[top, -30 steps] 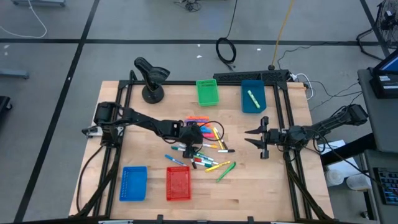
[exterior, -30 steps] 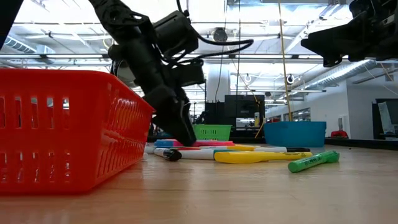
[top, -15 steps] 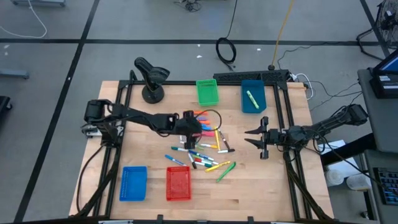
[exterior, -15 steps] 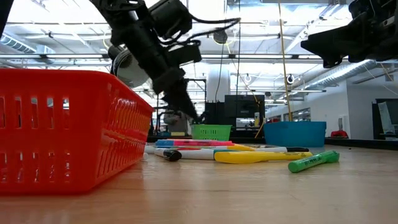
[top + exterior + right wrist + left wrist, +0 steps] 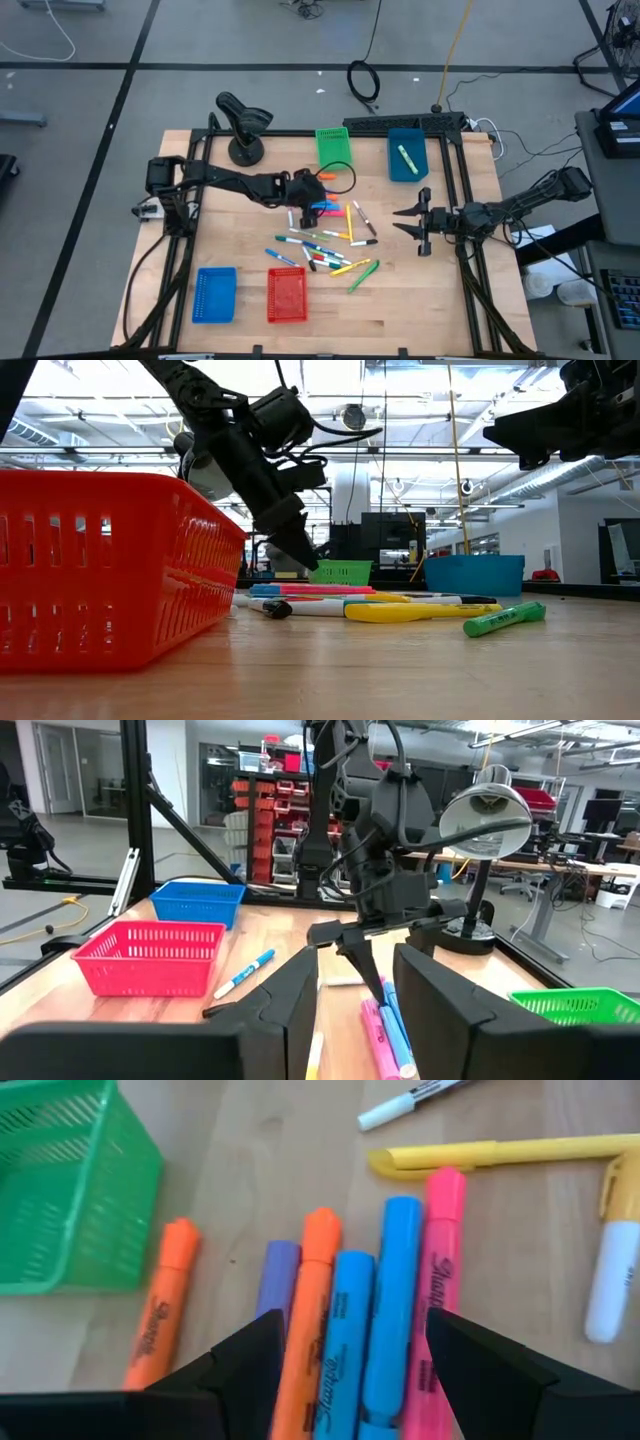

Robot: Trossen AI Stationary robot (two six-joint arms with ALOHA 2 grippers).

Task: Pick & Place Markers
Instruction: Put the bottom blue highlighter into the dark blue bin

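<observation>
I have the left end effector [image 5: 345, 1370] spread and empty above the markers [image 5: 370, 1330], green basket [image 5: 60, 1190] just beside; right end effector [image 5: 420, 222] hangs spread, well apart.

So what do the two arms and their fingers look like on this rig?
Both arms are dark, near-black, slim and jointed. The left gripper carries a looping black cable beside its wrist. The right gripper ends in two tapered, pointed black fingers. The left wrist view shows flat, matte, angular black fingers. No markings are readable.
</observation>
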